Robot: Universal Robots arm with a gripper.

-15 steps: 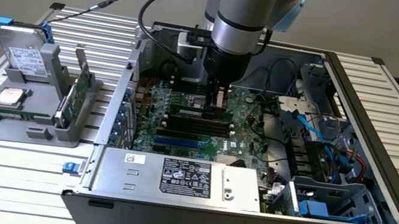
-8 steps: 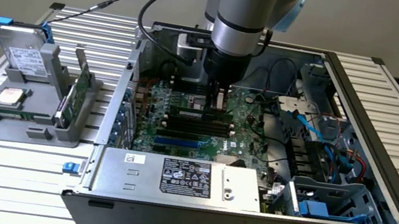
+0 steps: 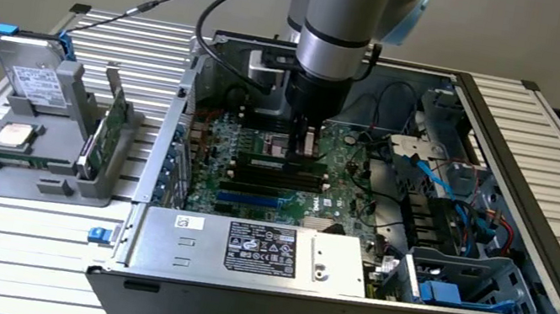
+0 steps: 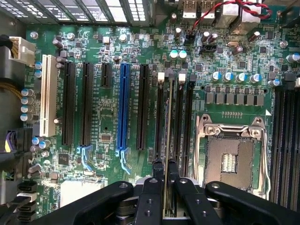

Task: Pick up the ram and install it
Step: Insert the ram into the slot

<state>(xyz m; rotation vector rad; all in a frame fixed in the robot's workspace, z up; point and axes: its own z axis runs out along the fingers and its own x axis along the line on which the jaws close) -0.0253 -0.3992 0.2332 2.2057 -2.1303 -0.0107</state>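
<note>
My gripper [image 4: 165,171] is shut on the ram [image 4: 168,117], a thin green stick seen edge-on. The ram runs along the black memory slots [image 4: 180,122] beside the empty processor socket [image 4: 232,154]. Whether it sits in a slot or just above one I cannot tell. In the exterior view the gripper [image 3: 304,151] reaches straight down into the open computer case [image 3: 514,119], at the motherboard [image 3: 251,191], just over the row of black slots [image 3: 277,172].
A grey holder [image 3: 39,168] on the exterior view's left carries a hard drive [image 3: 37,78], a silver processor chip [image 3: 13,134] and a green expansion card [image 3: 109,124]. The silver power supply [image 3: 254,247] lies at the case front. Blue cables [image 3: 430,178] and drive bays crowd the right side.
</note>
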